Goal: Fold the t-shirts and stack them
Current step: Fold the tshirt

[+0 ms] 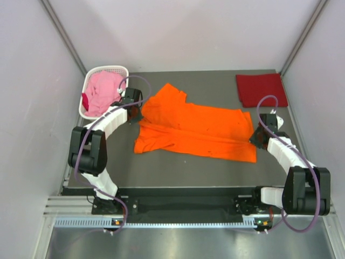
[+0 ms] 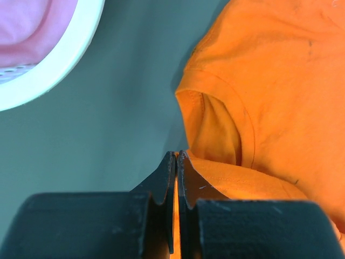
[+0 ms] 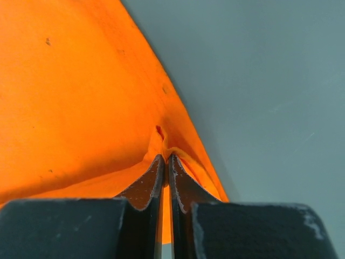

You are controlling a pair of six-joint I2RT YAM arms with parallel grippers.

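A bright orange t-shirt [image 1: 194, 127] lies spread across the middle of the dark table, partly folded along its near edge. My left gripper [image 1: 135, 114] is shut on its left edge by the sleeve [image 2: 215, 124]; the cloth is pinched between the fingertips [image 2: 186, 167]. At the shirt's right edge, my right gripper [image 1: 254, 138] is shut on the hem [image 3: 178, 154]. A dark red t-shirt [image 1: 261, 89] lies folded at the back right. The pink t-shirt [image 1: 102, 91] sits bunched in the white basket [image 1: 110, 70].
The white lattice basket's rim [image 2: 59, 56] stands just left of my left gripper, at the table's back left corner. Grey walls close in the table on the left, right and back. Bare table [image 1: 178, 170] lies between the orange shirt and the arm bases.
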